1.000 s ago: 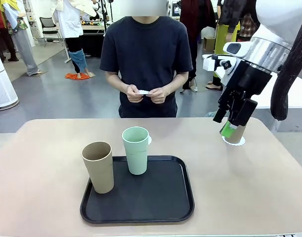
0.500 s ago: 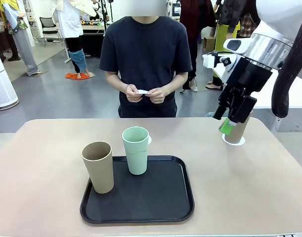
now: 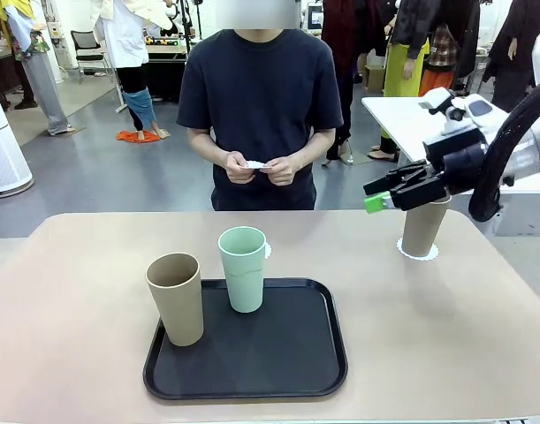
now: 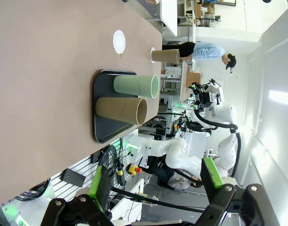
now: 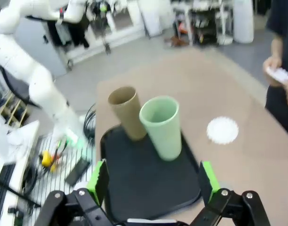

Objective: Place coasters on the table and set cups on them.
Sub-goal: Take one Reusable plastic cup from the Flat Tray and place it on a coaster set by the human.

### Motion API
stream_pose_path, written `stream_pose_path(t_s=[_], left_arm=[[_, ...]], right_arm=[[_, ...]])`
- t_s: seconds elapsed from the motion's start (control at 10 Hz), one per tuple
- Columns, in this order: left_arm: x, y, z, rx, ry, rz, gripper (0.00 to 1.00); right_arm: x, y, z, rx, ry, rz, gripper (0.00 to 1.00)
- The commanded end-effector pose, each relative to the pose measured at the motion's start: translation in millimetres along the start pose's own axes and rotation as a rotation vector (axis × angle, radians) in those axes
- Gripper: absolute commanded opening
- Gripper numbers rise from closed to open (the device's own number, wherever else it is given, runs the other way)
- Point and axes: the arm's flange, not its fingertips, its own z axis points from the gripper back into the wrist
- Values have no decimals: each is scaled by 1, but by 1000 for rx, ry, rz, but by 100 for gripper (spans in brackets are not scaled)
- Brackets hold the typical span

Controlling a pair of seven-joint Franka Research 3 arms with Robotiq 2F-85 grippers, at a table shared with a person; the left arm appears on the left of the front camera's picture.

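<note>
At 2 o'clock on the tabletop (image 3: 75, 291), a tan cup (image 3: 424, 225) stood upright on a coaster (image 3: 418, 253), scalloped edge showing around its base; the right hand (image 3: 374, 195) hung in the air just at the cup's 9 o'clock side, well above its rim, fingers pointing toward 9 o'clock; released, nothing between the green pads, fingertips clear of the cup.

Near 6 o'clock sat a black tray (image 3: 287, 344); a second tan cup (image 3: 175, 299) stood upright at the tray's 9 o'clock edge; a mint cup (image 3: 243, 268) stood upright near the tray's 12 o'clock edge, close to the second tan cup but apart; both were empty.

A second coaster (image 5: 222, 129) lay flat on bare tabletop just beyond the tray, at about 1 o'clock from the mint cup, with no cup on it.

At 12 o'clock a person (image 3: 261, 97) stood at the far edge; the person's hands (image 3: 283, 168) held a third coaster (image 3: 256, 164) at waist height, off the tabletop.

In the left wrist view the left hand (image 4: 155, 172) was released, fingers spread with nothing between them, well apart from the tray and the cups.
</note>
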Motion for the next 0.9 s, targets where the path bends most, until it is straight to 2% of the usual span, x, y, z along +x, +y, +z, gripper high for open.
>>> stream_pose_path(t_s=[0.0, 0.2, 0.5, 0.7, 0.8], left_arm=[[0, -1, 1, -7, -18, -7, 100], [0, -1, 1, -7, -18, -7, 100], [0, -1, 1, -7, -18, -7, 100], [0, -1, 1, -7, -18, -7, 100], [0, -1, 1, -7, -18, -7, 100]], right_arm=[[-24, 0, -16, -41, -144, 95, 100], [-43, 0, -22, -21, -116, 145, 100], [-65, -9, -35, 36, 58, 175, 100], [-66, -9, -39, 50, 120, 181, 100], [-53, -25, -42, 46, 53, 153, 100]])
